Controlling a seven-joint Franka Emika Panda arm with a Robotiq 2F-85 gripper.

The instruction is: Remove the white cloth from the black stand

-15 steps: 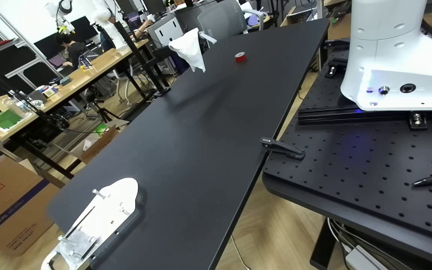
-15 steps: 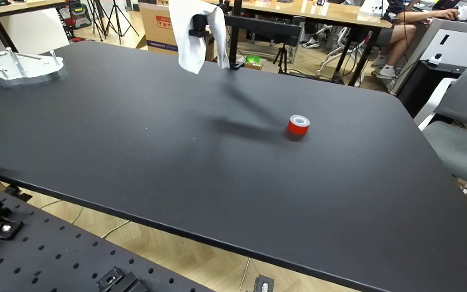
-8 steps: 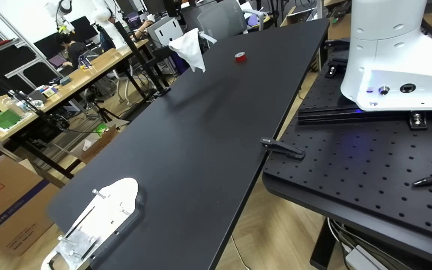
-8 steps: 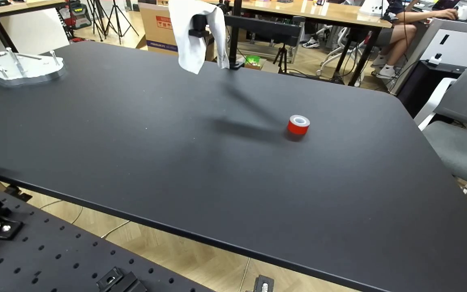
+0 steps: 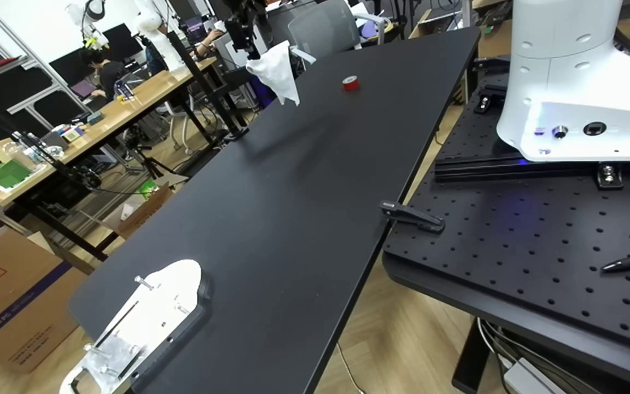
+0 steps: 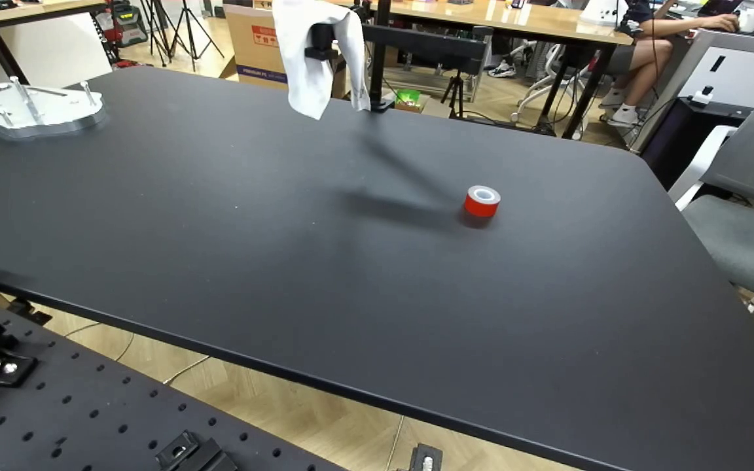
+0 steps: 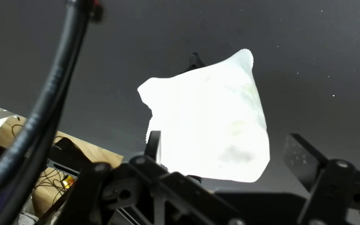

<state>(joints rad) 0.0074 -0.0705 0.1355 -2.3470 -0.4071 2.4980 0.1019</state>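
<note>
The white cloth hangs draped over the end of the black stand above the table's far edge. In an exterior view the cloth falls in two flaps around the stand's black end piece. My gripper is just above the cloth's upper left end; whether they touch cannot be told there. In the wrist view the open gripper has the bright cloth between and beyond its fingers. The left finger overlaps the cloth in the picture; the right finger is apart from it. Only part of the stand is hidden under the cloth.
A red tape roll lies on the black table. A white board with metal pegs lies at the table's other end. A grey chair stands beyond the table. A black cable crosses the wrist view.
In an exterior view my gripper has come down from the top edge, and slightly left, to just above the cloth. The cloth, stand and tape roll have not moved.
</note>
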